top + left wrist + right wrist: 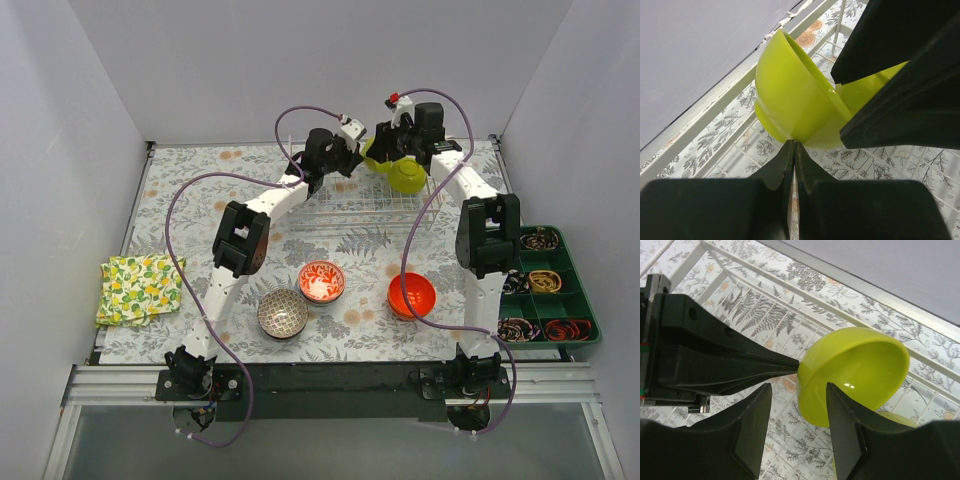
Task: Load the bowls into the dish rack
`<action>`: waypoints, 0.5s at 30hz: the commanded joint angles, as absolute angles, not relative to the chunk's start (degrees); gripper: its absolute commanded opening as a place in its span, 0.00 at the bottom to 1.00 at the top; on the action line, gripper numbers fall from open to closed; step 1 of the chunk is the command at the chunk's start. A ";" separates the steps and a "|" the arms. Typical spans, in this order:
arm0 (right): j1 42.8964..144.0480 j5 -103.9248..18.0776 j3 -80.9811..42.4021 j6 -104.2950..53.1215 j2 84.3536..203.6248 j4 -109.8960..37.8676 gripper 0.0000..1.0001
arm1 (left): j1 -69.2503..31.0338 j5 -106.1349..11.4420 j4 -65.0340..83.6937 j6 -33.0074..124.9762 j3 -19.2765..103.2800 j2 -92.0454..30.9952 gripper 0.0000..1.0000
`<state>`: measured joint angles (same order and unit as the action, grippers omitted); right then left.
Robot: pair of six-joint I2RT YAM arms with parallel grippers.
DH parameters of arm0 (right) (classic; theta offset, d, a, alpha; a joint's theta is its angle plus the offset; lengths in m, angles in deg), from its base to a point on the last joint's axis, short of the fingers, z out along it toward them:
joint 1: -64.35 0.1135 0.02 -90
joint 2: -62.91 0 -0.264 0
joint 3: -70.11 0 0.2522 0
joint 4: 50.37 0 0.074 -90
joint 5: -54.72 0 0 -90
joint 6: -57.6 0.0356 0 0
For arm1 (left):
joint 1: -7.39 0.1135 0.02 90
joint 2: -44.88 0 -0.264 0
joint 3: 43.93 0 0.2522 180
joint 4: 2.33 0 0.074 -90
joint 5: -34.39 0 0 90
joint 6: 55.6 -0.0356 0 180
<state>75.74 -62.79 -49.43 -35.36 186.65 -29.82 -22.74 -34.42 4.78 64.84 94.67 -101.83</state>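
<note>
- Grey-walled booth. The table [190,200] is covered with a fern-and-flower print sheet.
- Lime-green bowl [855,372]: plain, glossy, thin-rimmed, tipped on edge so its hollow faces the right wrist camera. There is one small highlight inside. It sits above the thin wires at the far side of the dish rack [350,212].
- Right gripper [798,386]: jaws spread wide, with the bowl's lower wall in the gap just past the tips. Floor print shows between one finger and the bowl, so no clamp is seen.
- Left gripper [793,144]: jaws pressed together with nothing between them. The tips are at the bowl's outer wall, touching or nearly so, opposite the right jaws.
- Second lime-green bowl [900,421]: same colour, just beyond the first, and largely hidden by a right finger.
- Toward the arm bases, well apart from both jaws: red-and-white patterned bowl [321,281], orange-red bowl [411,294] and dark brown-and-white bowl [282,313], all upright on the sheet.
- Outermost: lemon-print cloth [140,287] at the left edge and dark green tray [590,335] at the right.
</note>
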 commanded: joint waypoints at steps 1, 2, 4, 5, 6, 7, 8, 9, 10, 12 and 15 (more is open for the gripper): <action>76.21 -56.30 -53.34 -33.81 187.10 -31.34 0.56 | -23.02 -34.42 1.68 65.17 97.36 -101.37 0.00; 76.47 -55.42 -53.52 -34.07 187.01 -31.34 0.56 | -23.02 -34.51 1.42 65.34 97.36 -101.46 0.00; 76.30 -52.96 -53.61 -33.90 186.31 -31.69 0.55 | -23.02 -34.43 0.71 65.34 97.45 -101.72 0.00; 76.30 -52.51 -53.61 -33.90 186.13 -32.21 0.55 | -23.11 -34.51 -0.16 65.52 97.88 -102.07 0.00; 76.12 -52.16 -53.52 -33.90 185.78 -32.48 0.55 | -23.02 -34.69 -0.43 65.95 98.32 -102.51 0.00; 75.95 -51.46 -53.43 -33.81 185.69 -32.74 0.55 | -23.28 -35.04 -0.69 66.13 98.94 -102.95 0.00; 75.86 -50.76 -53.34 -33.72 185.69 -33.09 0.56 | -23.28 -35.13 -0.96 66.22 100.25 -103.82 0.00; 75.86 -49.97 -53.26 -33.89 185.78 -33.96 0.56 | -23.63 -35.13 -1.13 66.31 100.61 -104.09 0.00; 75.77 -48.74 -53.52 -34.24 186.04 -34.41 0.55 | -23.81 -35.30 -1.48 66.31 100.96 -104.35 0.00; 75.77 -47.68 -54.31 -34.86 187.09 -35.29 0.56 | -24.33 -35.30 -2.80 66.31 101.23 -104.79 0.00; 75.86 -46.89 -55.62 -35.74 188.50 -35.90 0.54 | -25.12 -34.69 -3.42 66.48 101.75 -105.41 0.00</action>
